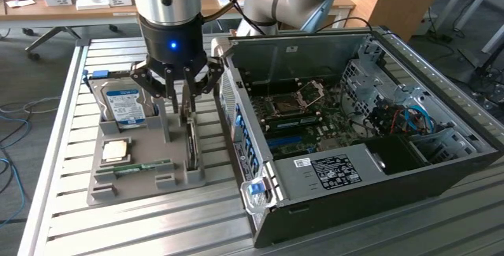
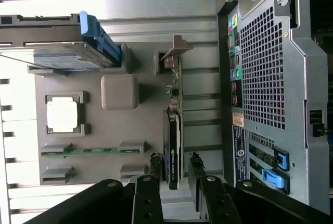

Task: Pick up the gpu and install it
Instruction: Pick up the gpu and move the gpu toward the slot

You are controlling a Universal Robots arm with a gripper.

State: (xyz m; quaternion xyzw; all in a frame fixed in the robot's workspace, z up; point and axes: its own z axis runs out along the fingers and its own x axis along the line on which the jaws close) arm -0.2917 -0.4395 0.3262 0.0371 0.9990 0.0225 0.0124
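Observation:
The gpu [image 1: 191,141] stands on its long edge in a slot at the side of the grey parts holder [image 1: 141,182] nearest the computer case. In the wrist view the gpu [image 2: 173,140] shows its dark face, tan board and silver bracket end. My gripper [image 1: 179,105] hangs straight down over the card's near end. In the wrist view the gripper [image 2: 175,164] is open, with one finger on each side of the card and a small gap on both sides. Nothing is held.
The holder [image 2: 93,125] also carries a hard drive with a blue label [image 1: 124,105], a square processor [image 1: 115,150] and a green memory stick [image 1: 141,166]. The open computer case [image 1: 354,138] lies close beside it on the slatted metal table [image 1: 157,226], with its motherboard [image 1: 315,126] exposed.

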